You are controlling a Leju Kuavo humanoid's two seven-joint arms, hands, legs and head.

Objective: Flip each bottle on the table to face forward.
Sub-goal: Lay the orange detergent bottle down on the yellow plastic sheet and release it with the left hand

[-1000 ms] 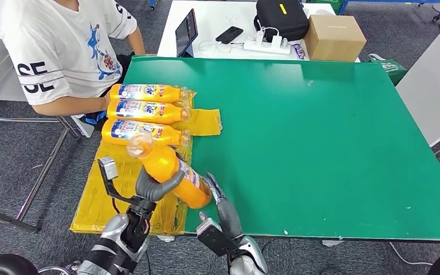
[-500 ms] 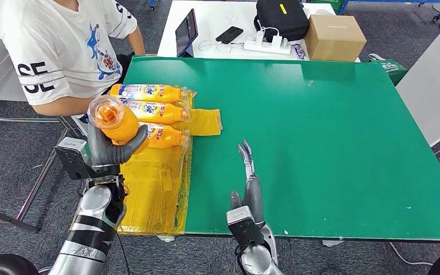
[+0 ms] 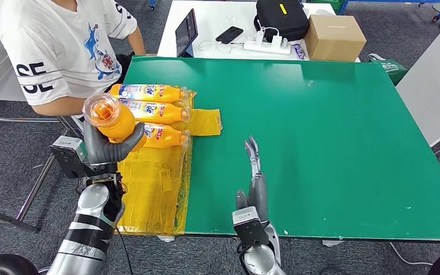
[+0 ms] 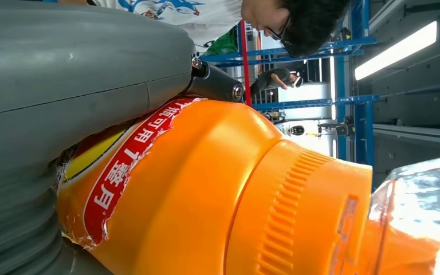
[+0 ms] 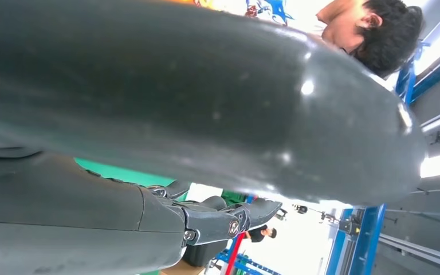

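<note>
Bottle (image 3: 110,118), raised in the left hand (image 3: 106,146) above the yellow sheet (image 3: 152,183) just short of the 3 lying bottles (image 3: 149,109), may slip or knock them as it descends, since the fingers (image 3: 127,146) wrap only its middle; the right hand (image 3: 255,172) hovers flat, fingers straight, holding nothing.

"可用" on held bottle's red label (image 4: 127,166); shirt sleeve (image 3: 34,80) "SE".
</note>
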